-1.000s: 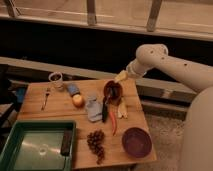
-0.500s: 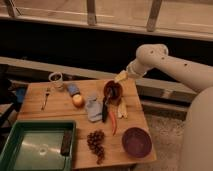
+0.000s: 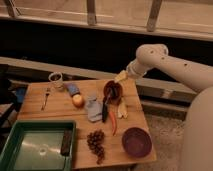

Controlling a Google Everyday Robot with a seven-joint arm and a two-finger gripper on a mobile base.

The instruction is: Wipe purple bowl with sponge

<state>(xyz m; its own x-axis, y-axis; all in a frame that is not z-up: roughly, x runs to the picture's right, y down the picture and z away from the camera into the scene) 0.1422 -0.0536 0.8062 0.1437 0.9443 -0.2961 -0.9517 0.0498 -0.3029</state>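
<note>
Looking in over my feed, I see a dark room with a railed window ledge (image 3: 90, 20) behind one wooden desk (image 3: 60, 112). My white arm (image 3: 170, 62) reaches in from the right. One green tray (image 3: 30, 124) fills the desk's near left corner, with a dark block (image 3: 66, 142) inside it. I count two bowls: the purple bowl (image 3: 136, 141) sits at the near right corner, well apart from the reddish-brown bowl (image 3: 113, 91) with its dark utensil (image 3: 106, 107). There is one grey-blue cloth (image 3: 93, 107), one bunch of grapes (image 3: 96, 142), one apple (image 3: 78, 100), one cup (image 3: 56, 78) and one fork (image 3: 46, 97). The sponge (image 3: 73, 89) lies just behind the apple. The gripper (image 3: 121, 76) hovers at the brown bowl's far rim, jaws released and holding nothing.
</note>
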